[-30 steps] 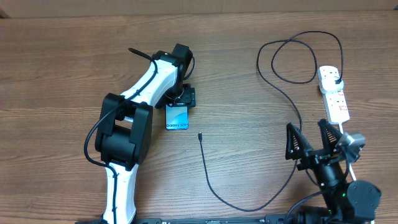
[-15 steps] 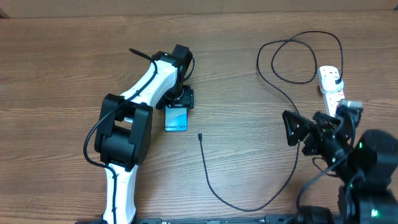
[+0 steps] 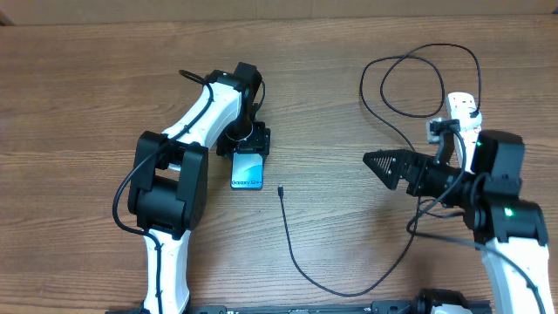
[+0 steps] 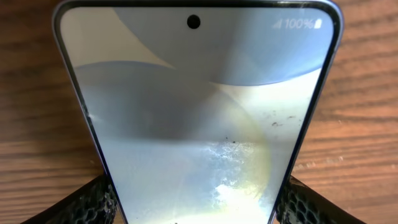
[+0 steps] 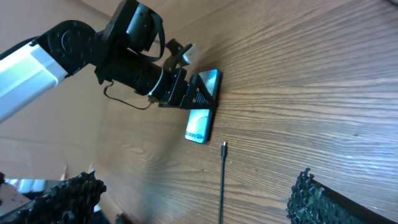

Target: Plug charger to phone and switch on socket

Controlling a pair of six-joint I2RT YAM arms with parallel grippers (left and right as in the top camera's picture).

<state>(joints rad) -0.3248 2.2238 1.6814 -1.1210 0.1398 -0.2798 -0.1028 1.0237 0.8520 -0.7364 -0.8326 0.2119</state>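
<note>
The phone (image 3: 248,171) lies flat on the wooden table with its teal screen lit. My left gripper (image 3: 249,141) is shut on the phone's far end. In the left wrist view the phone (image 4: 199,112) fills the frame between the two fingers. The charger cable's connector tip (image 3: 280,189) lies free on the table just right of the phone, and it also shows in the right wrist view (image 5: 224,147). The cable loops round to the black plug (image 3: 471,112) in the socket (image 3: 457,105). My right gripper (image 3: 377,166) is open and empty, raised and pointing left towards the phone (image 5: 199,129).
The black cable forms a wide loop (image 3: 410,78) at the back right and a long curve (image 3: 340,292) near the front edge. My right arm (image 3: 501,205) covers part of the socket. My left arm (image 3: 174,174) stretches along the table's left side.
My right arm has swung to point left, open, now above the socket's near end. The left gripper and phone have barely shifted.
</note>
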